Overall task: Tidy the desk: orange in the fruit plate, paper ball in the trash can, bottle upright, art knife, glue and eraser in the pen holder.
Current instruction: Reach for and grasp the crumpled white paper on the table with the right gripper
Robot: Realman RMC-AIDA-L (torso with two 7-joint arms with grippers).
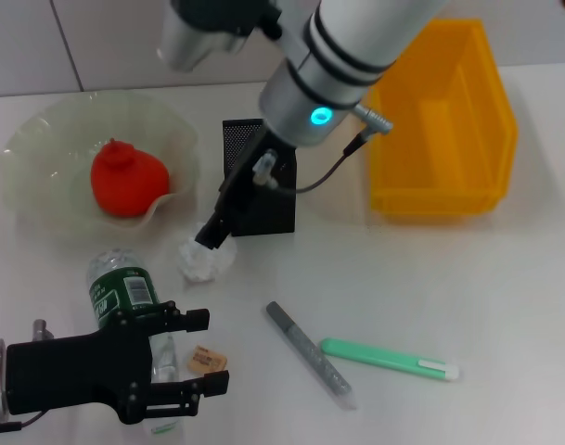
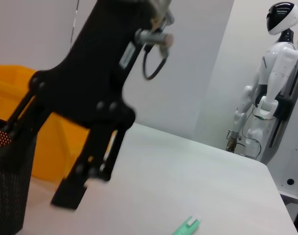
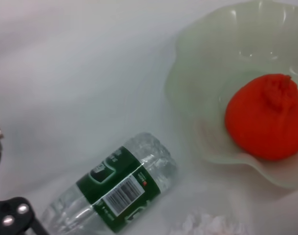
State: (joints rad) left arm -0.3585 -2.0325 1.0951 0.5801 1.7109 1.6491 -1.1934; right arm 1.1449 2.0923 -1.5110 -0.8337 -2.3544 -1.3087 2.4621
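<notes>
The orange [image 1: 127, 180] [image 3: 265, 117] lies in the pale-green fruit plate [image 1: 41, 139] [image 3: 197, 63]. Next to the black mesh pen holder [image 1: 263, 185], my right gripper [image 1: 212, 239] hangs open just above the white paper ball [image 1: 206, 261]. The bottle [image 1: 124, 289] [image 3: 120, 190] lies on its side, its neck end beneath the fingers of my open left gripper [image 1: 204, 352]. The tan eraser [image 1: 208, 360] sits by those fingertips. A grey glue pen [image 1: 310, 354] and a green art knife [image 1: 389, 359] lie on the table. The yellow trash can [image 1: 444, 120] stands at the back right.
The white table runs bare to the right of the green knife. The pen holder [image 2: 7, 186] and the yellow bin [image 2: 51, 142] stand close behind the right arm. A white humanoid robot [image 2: 266, 93] stands beyond the table's far edge.
</notes>
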